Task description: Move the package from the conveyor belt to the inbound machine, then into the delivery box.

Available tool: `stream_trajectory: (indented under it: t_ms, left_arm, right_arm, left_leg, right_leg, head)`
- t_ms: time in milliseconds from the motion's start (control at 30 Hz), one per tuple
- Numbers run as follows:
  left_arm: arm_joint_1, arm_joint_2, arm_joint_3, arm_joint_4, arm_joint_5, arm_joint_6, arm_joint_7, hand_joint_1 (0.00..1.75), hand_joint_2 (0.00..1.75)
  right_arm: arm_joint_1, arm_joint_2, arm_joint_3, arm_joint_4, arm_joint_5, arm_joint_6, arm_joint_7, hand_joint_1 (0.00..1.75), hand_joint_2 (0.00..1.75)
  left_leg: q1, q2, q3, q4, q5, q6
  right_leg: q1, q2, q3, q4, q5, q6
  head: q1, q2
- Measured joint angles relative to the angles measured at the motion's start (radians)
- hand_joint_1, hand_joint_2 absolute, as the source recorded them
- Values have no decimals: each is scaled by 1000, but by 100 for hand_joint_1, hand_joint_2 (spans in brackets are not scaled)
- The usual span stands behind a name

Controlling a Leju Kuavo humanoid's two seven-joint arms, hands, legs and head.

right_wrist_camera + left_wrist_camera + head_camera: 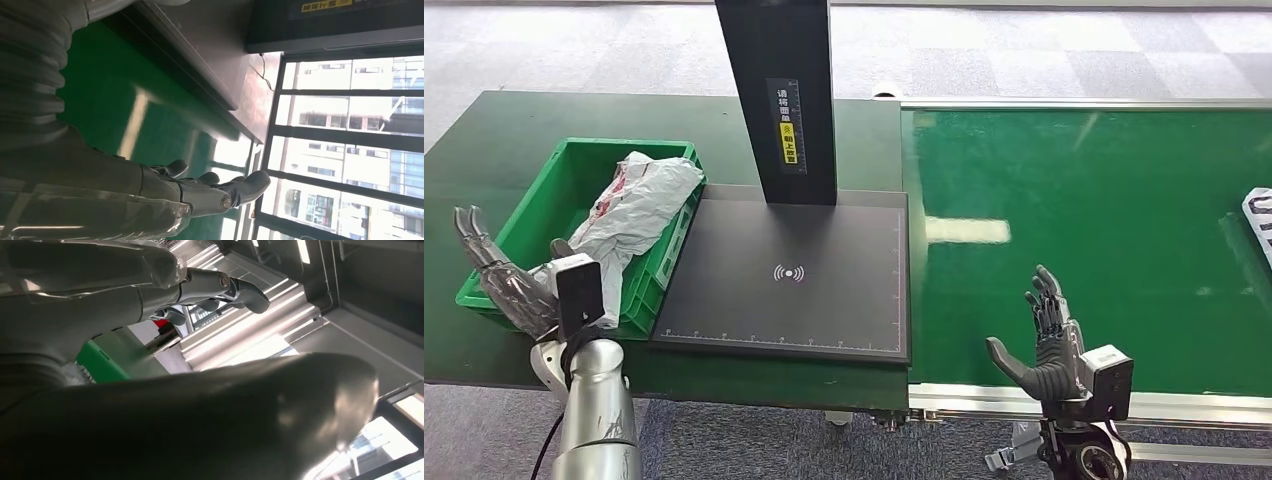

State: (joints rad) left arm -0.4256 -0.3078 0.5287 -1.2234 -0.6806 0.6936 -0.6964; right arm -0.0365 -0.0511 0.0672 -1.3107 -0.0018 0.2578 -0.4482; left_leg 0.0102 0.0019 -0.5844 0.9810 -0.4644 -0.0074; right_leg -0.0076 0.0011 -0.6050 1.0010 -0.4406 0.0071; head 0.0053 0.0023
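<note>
The left arm (596, 410) is a smooth silver cylinder with a thin black cable running down beside it. A black box-shaped camera housing (579, 283) sits at its wrist. The left hand (509, 285) is dark grey, glossy, with slim segmented fingers (469, 230). The right hand (1049, 350) matches it, with a thick grey thumb (1007, 362) and a black housing with a silver face (1109, 375). Below that wrist hangs what may be a grey strap or clip (1014, 455). Close up, the wrist cover (30, 75) is grey and ribbed.
</note>
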Motion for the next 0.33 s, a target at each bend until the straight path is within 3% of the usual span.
stream_trajectory:
  t_ms: [133, 333]
  left_arm:
    - [59, 2, -117, -139, 214, -1, -4, 0, 0]
    - [110, 19, -264, -237, 372, -8, -5, 0, 0]
  right_arm:
    - [0, -4, 0, 0, -8, -1, -5, 0, 175]
    - [2, -11, 0, 0, -17, -2, -11, 0, 175]
  left_leg:
    - [0, -1, 0, 0, 0, 0]
    - [0, -1, 0, 0, 0, 0]
  right_leg:
    - [0, 0, 0, 0, 0, 0]
    - [0, -1, 0, 0, -1, 1]
  head:
    - [0, 0]
    - [0, 0]
